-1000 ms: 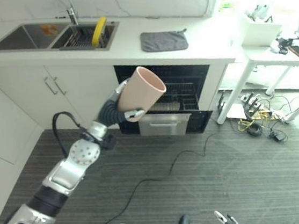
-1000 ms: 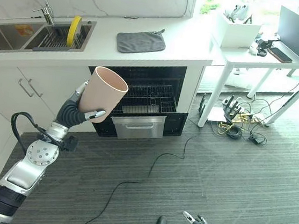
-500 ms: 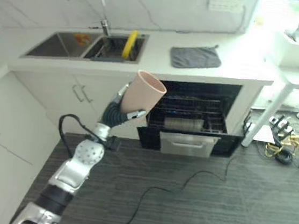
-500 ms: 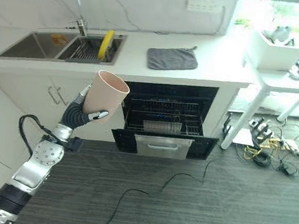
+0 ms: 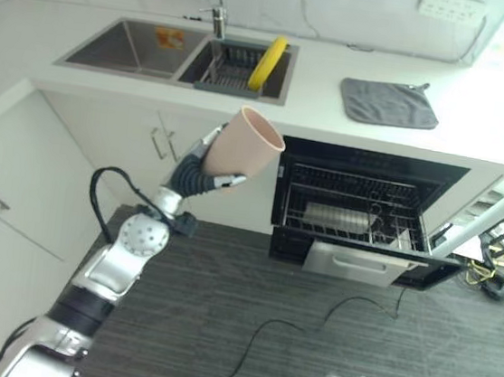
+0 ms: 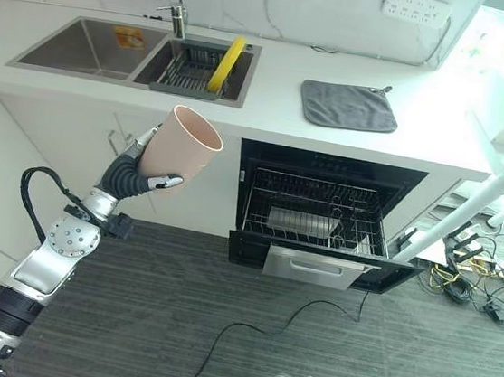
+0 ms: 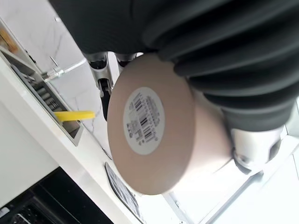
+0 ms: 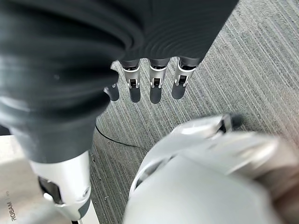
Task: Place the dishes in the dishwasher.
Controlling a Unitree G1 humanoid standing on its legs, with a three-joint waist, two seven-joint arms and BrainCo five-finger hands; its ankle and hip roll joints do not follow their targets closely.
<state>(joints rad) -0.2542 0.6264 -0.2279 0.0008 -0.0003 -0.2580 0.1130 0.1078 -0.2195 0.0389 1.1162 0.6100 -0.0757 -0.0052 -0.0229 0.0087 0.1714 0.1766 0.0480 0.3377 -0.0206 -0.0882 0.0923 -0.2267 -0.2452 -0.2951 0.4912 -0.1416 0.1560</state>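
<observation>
Pink cup [image 5: 245, 142] is up in the air, the left hand [image 5: 201, 170] curled round its base, left of the open dishwasher [image 6: 326, 217]. Yellow plate [image 6: 227, 62] stands in the sink rack. Right hand [image 8: 152, 81] hangs low, fingers straight.

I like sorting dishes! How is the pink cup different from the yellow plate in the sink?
The cup is pink and tall with an open mouth; the plate is yellow and flat. The cup is held up in the air by the left hand, tilted toward the counter; the plate stands on edge in the sink rack. Neither is in the dishwasher yet.
</observation>
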